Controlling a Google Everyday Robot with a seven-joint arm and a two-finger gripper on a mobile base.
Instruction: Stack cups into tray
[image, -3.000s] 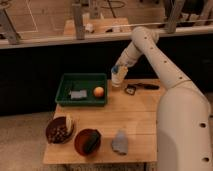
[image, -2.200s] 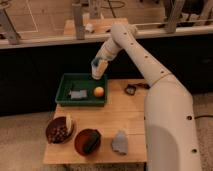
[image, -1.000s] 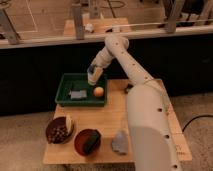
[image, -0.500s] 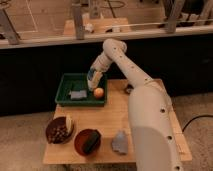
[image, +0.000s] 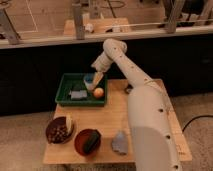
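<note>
The dark green tray (image: 65, 85) sits at the back left of the wooden table. My gripper (image: 95, 79) reaches down into the tray's back right part, open at the light blue cup (image: 89, 81), which is upright and low over the tray floor. An orange ball (image: 98, 92) lies in the tray just in front of the cup. A grey-blue flat object (image: 77, 94) lies in the tray to the left. I cannot make out the cream-beige cup for certain.
Two dark red-brown bowls stand at the front left: one (image: 59, 131) with dark bits and a pale cream piece, one (image: 87, 142) with a dark object. A grey-blue crumpled thing (image: 120, 142) lies front centre. A small dark item (image: 128, 90) lies right of the tray.
My gripper has carried the light blue cup from the table's right side leftward over the tray, and has come down into the tray's back right part.
</note>
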